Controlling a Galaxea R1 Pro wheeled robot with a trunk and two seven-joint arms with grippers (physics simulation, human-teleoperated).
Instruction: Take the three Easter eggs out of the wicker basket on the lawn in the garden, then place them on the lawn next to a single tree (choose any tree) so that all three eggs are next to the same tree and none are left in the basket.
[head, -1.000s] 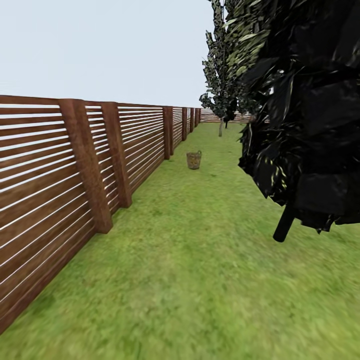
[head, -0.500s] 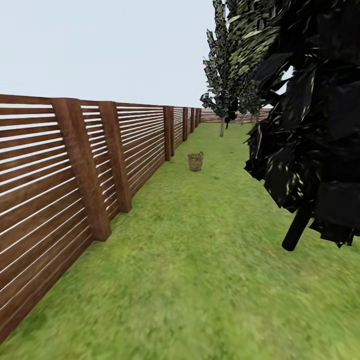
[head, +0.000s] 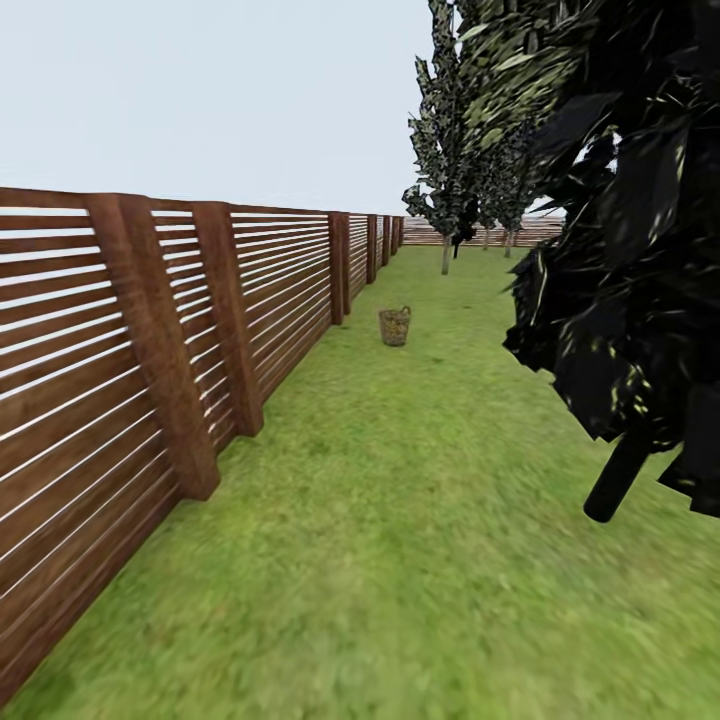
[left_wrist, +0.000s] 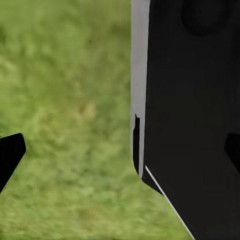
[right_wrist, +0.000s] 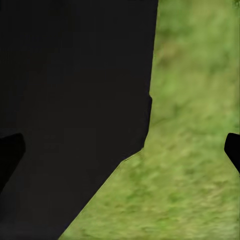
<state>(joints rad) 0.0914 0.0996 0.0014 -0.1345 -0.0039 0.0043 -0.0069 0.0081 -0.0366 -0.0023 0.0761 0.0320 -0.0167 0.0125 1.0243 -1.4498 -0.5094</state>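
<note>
Head view: wicker basket (head: 395, 327) far ahead

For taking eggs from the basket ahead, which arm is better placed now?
Neither yet. The wicker basket stands far ahead on the lawn, near the fence, slightly toward the robot's right of centre. If this line holds, the right arm may suit.

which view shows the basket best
The head view. The basket stands whole and upright on the lawn, far ahead, near the fence, though too small to see inside. The left and right wrist views look down at grass and dark robot parts, so they tell nothing about the basket.
</note>
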